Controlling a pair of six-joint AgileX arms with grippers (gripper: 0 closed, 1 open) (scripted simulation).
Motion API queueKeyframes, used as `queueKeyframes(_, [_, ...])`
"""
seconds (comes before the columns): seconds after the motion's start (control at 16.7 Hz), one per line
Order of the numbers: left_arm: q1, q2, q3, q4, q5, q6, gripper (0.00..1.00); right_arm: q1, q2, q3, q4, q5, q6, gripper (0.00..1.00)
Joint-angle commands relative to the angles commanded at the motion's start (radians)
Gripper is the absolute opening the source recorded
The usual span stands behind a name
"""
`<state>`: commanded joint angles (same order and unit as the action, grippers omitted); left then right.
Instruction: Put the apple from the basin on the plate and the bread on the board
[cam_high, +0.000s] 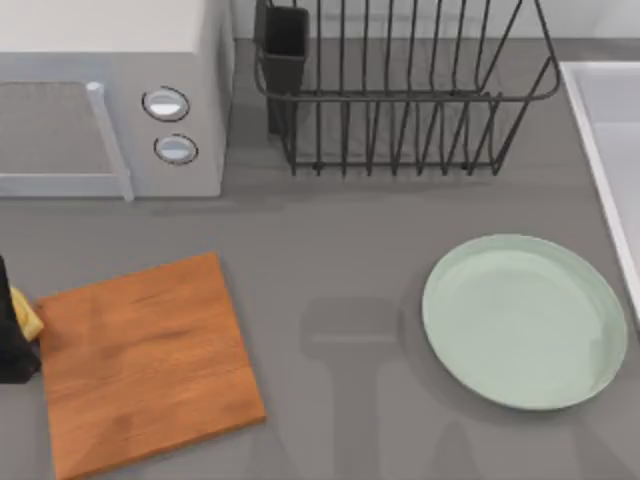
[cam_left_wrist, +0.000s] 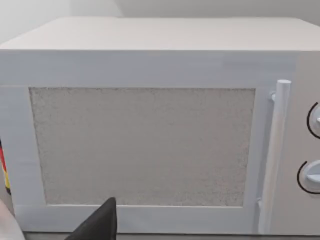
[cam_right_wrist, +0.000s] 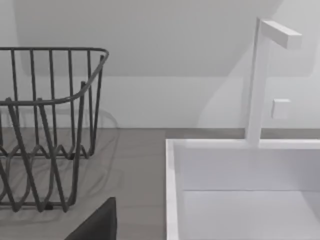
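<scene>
A black holder (cam_high: 12, 340) sits at the far left edge of the top view, a dark shape hard against the left edge of the board (cam_high: 145, 365). Tucked against it is a small yellow-golden piece, the bread (cam_high: 27, 318), which touches or overlaps the board's left edge. I judge that my left hand is not grasping the bread, though so little of the fingers shows that I can't be sure of the grip.

From the bread, the board's open wood lies straight toward the middle of the counter (cam_high: 340, 260), with its long axis running slightly skewed away from it. Once the bread is held, it needs only a short carry inward before letting go. The left arm is plainly the nearer one for this.

The left wrist view faces the microwave (cam_left_wrist: 150, 130) head on, with one dark fingertip (cam_left_wrist: 100, 222) in the foreground. It doesn't tell me how the hand is closed.

The right wrist view looks across the counter at the wire dish rack (cam_right_wrist: 45, 130) and the basin (cam_right_wrist: 240, 170), with a dark fingertip (cam_right_wrist: 100, 222) in front. Whether my right hand is released or clenched, I cannot tell.

As for containers, the plate (cam_high: 525, 320) is bare, lying well off toward the basin side. The visible part of the basin (cam_high: 610, 130) holds nothing I can make out, no apple in sight. The rack (cam_high: 400, 90) looks empty apart from its dark cup (cam_high: 283, 45).
</scene>
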<state>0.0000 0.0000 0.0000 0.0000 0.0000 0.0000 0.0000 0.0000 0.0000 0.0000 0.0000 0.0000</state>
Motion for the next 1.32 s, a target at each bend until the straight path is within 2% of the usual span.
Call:
queueKeyframes(0.42, [0.0, 0.0, 0.0, 0.0, 0.0, 0.0, 1.0, 0.0, 0.0, 0.0, 0.0, 0.0, 0.0, 1.0])
queueKeyframes(0.66, [0.0, 0.0, 0.0, 0.0, 0.0, 0.0, 1.0, -0.014, 0.093, 0.067, -0.047, 0.0, -0.013, 1.0])
queueKeyframes(0.96, [0.0, 0.0, 0.0, 0.0, 0.0, 0.0, 1.0, -0.059, 0.394, 0.281, -0.197, 0.0, -0.056, 1.0])
queueKeyframes(1.32, [0.0, 0.0, 0.0, 0.0, 0.0, 0.0, 1.0, -0.133, 0.889, 0.633, -0.445, 0.001, -0.126, 1.0])
